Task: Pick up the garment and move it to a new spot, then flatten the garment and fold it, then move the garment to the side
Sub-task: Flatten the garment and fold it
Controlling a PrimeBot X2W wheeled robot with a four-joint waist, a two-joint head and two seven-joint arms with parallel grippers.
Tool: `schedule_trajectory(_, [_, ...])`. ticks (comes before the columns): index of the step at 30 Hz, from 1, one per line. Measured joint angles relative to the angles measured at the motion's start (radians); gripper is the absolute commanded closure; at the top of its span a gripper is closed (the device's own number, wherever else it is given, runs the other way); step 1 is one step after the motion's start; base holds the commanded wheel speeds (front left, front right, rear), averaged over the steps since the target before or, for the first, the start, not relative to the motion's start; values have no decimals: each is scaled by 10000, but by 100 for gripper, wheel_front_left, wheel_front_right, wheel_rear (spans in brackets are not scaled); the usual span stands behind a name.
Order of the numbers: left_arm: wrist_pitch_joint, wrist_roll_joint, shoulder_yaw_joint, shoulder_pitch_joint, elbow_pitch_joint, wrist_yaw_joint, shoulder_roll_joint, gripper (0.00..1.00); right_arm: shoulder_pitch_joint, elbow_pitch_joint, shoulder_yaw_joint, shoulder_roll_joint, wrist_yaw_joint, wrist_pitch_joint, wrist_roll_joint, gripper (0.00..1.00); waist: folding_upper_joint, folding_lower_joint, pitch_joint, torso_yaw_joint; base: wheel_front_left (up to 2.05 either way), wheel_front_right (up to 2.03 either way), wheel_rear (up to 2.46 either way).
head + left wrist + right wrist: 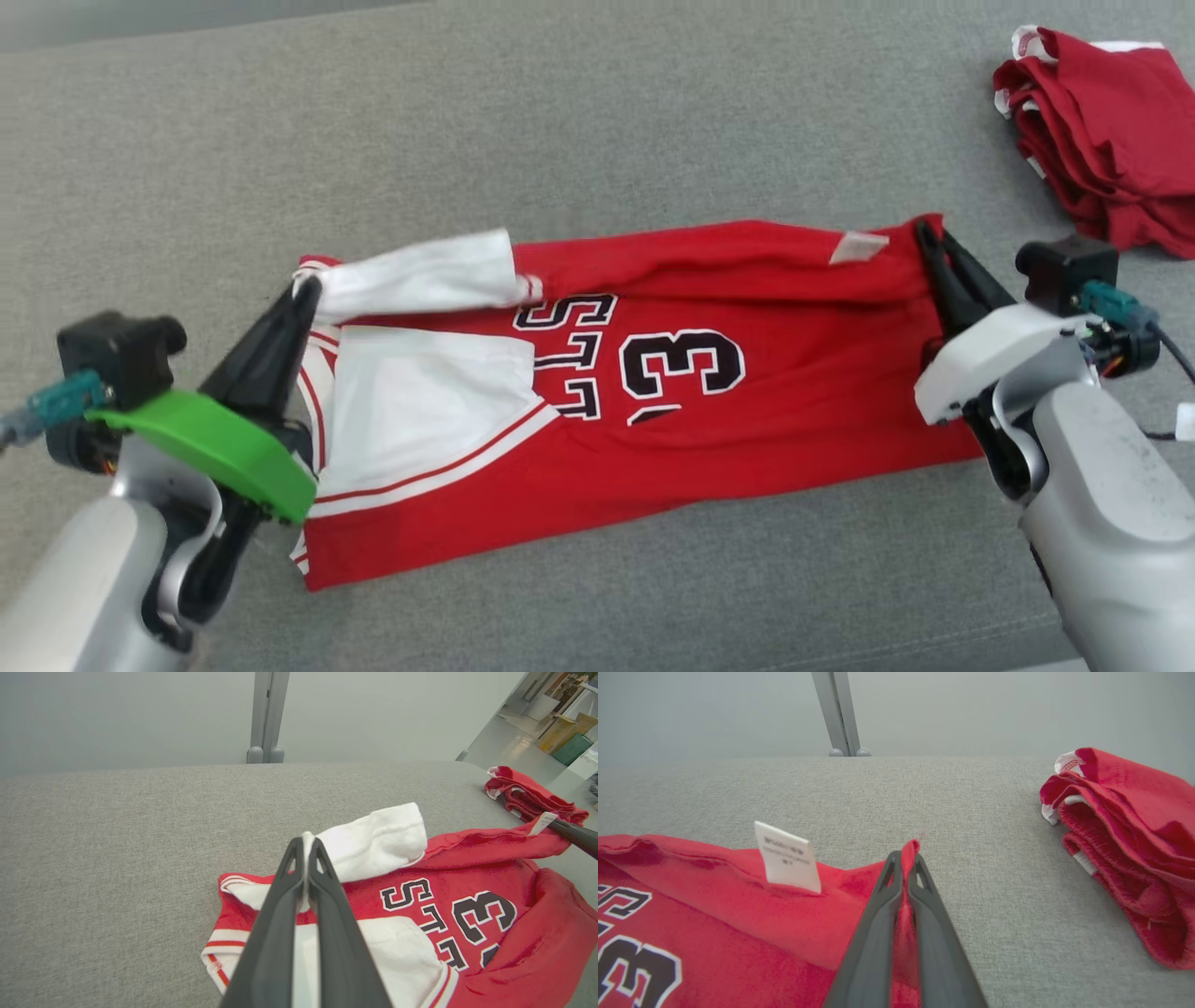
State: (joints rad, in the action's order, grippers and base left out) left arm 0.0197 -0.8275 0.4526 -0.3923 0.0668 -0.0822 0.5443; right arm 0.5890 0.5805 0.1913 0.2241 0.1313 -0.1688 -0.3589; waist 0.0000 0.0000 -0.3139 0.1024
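The garment (747, 401) is a red jersey with white sleeves and the number 33, lying stretched sideways across the grey surface. My left gripper (308, 289) is shut on its white sleeve end at the left; in the left wrist view white cloth (306, 891) is pinched between the dark fingers of that gripper (307, 842). My right gripper (926, 229) is shut on the red far-right corner; in the right wrist view red cloth (908, 896) runs between the fingers of this gripper (906, 856). A white label (787, 856) stands up from the jersey's far edge, which is lifted and partly folded over.
A pile of folded red clothes (1102, 131) lies at the far right of the grey padded surface (560, 121). A metal post (266, 716) stands behind the surface's far edge. Open grey surface lies beyond and in front of the jersey.
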Motion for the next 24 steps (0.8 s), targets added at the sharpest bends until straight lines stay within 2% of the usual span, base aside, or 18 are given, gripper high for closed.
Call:
schedule_trajectory(6, [-443,-362,88,1374,33,203,-297,100,-1271,-715,-625,-238,0,290,316,100,0,0,517,-255,0,0,0])
schedule_trajectory(13, [-949,-422,366,1982,869,201,-786,100,-1988,-1080,-1164,-556,0,546,709,100,0,0,827,-376,0,0,0])
schedule_trajectory(16, [-1275,-493,395,2224,1206,148,-989,100,-2265,-1175,-1488,-690,0,585,884,54,0,0,938,-369,0,0,0])
schedule_trajectory(17, [-1352,-491,424,2283,1279,111,-1011,100,-2342,-1187,-1615,-744,0,568,924,0,0,0,971,-372,0,0,0])
schedule_trajectory(18, [-1432,-483,466,2345,1321,102,-1041,65,-2419,-1206,-1755,-805,0,537,980,0,0,0,1007,-375,0,0,0])
schedule_trajectory(19, [-1505,-458,495,2400,1346,102,-1074,11,-2484,-1223,-1825,-830,0,525,1016,0,0,0,1036,-378,0,0,0])
schedule_trajectory(20, [-1620,-403,527,2445,1390,105,-1124,0,-2568,-1241,-1933,-880,0,477,1060,0,0,0,1072,-383,0,0,0])
schedule_trajectory(24, [-2094,4,619,2556,1465,301,-1208,0,-2971,-1450,-2399,-1114,0,336,1177,0,0,0,1227,-434,0,0,0])
